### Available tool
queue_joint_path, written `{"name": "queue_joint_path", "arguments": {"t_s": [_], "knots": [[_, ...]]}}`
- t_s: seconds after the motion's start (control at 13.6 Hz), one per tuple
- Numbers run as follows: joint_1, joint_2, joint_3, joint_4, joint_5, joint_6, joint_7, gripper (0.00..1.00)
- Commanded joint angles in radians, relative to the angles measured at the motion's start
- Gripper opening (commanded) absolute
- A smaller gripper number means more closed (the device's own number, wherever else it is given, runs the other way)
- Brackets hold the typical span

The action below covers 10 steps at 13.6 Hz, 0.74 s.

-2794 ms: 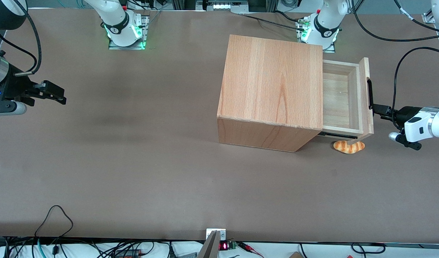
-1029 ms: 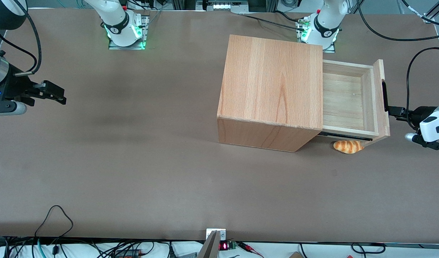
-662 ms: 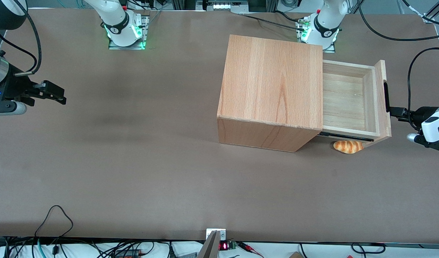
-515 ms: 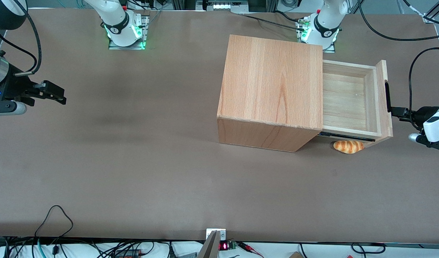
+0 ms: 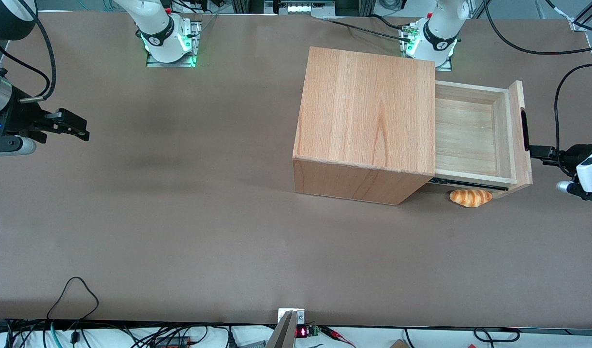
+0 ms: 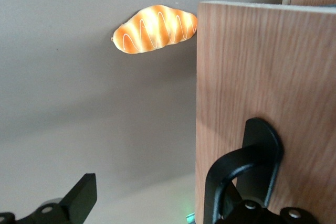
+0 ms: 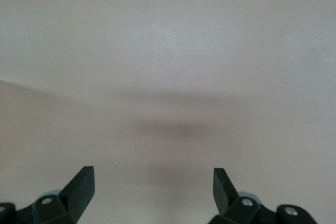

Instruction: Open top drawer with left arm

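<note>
The drawer (image 5: 471, 135) stands well out of the cabinet (image 5: 366, 125). The gripper (image 5: 535, 152) sits at its 3 o'clock, fingers spread, one hooked inside the handle (image 5: 525, 129). The handle's long axis crosses the pull line.

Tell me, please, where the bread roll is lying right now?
The bread roll lies on the table, under the open drawer's nearer front corner, beside the cabinet; the gripper is at the drawer's handle.

The left arm (image 5: 591, 169) runs off the front view's edge, only its wrist showing. Its hand (image 5: 538, 152) is at the top drawer (image 5: 470, 140) handle; the wrist view hides one finger behind the handle (image 6: 247, 177). The cabinet (image 5: 366, 121) covers the drawer's inner end.
</note>
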Motion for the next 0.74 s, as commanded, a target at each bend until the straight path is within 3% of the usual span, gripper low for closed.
{"name": "queue_joint_path", "arguments": {"t_s": [0.0, 0.66], "knots": [[0.007, 0.013, -0.009, 0.039, 0.028, -0.006, 0.052, 1.0], [0.01, -0.013, -0.015, 0.078, -0.005, -0.089, 0.054, 1.0]]}}
